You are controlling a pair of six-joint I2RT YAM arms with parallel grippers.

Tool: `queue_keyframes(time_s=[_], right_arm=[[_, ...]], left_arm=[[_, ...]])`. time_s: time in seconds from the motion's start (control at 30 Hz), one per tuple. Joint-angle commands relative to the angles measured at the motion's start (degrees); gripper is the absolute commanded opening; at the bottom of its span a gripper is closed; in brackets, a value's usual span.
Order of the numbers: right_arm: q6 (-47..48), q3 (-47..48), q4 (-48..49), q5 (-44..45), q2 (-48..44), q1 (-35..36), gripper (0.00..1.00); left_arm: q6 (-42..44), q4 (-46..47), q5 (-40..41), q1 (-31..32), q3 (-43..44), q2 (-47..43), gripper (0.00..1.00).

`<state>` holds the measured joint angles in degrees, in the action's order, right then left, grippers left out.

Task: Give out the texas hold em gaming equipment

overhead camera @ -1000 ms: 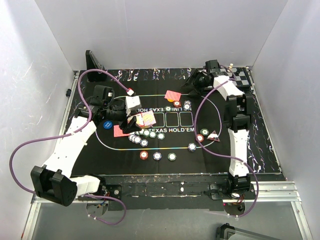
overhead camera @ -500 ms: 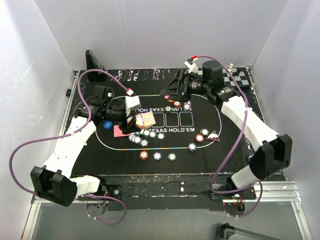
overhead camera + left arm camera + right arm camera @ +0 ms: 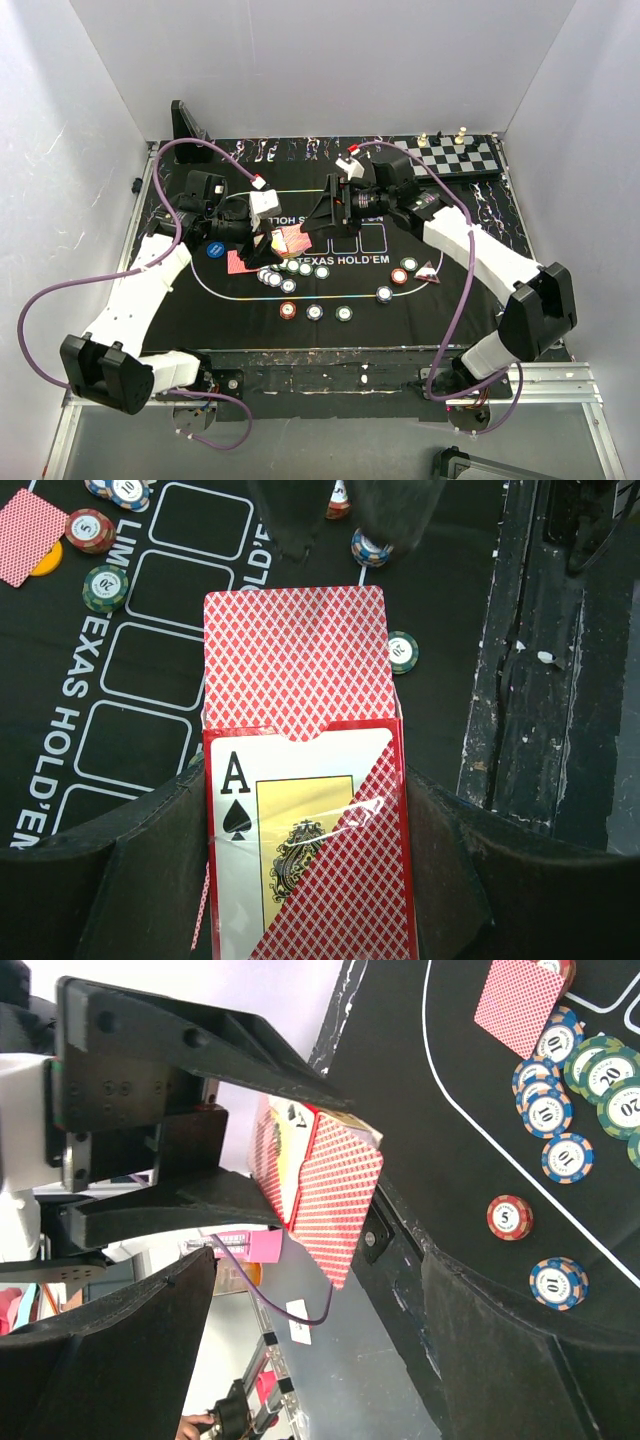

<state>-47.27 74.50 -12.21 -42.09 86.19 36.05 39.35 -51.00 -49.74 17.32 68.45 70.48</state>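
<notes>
Red-backed cards, likely thin and slick, are protruding from the box gripped in the left hand, offering the open right hand their free edge.

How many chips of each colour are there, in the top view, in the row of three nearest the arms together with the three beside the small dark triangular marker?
Red chips: 2
Blue chips: 2
Green chips: 2
Total: 6
</notes>
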Motion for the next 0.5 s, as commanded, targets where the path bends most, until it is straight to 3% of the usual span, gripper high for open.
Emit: queue_keyframes(time_s=[0.0,0.47], right_arm=[[1.7,0.3,1.8,-0.5,2.0,0.7,0.91],[-5.9,-0.8,15.7,-2.6,7.4,3.2,0.92]], left_arm=[[-1.1,0.9,-2.7,-0.3,2.5,-3.0,0.0],[-0.9,-0.5,-3.1,-0.3,1.9,-5.2,0.0]])
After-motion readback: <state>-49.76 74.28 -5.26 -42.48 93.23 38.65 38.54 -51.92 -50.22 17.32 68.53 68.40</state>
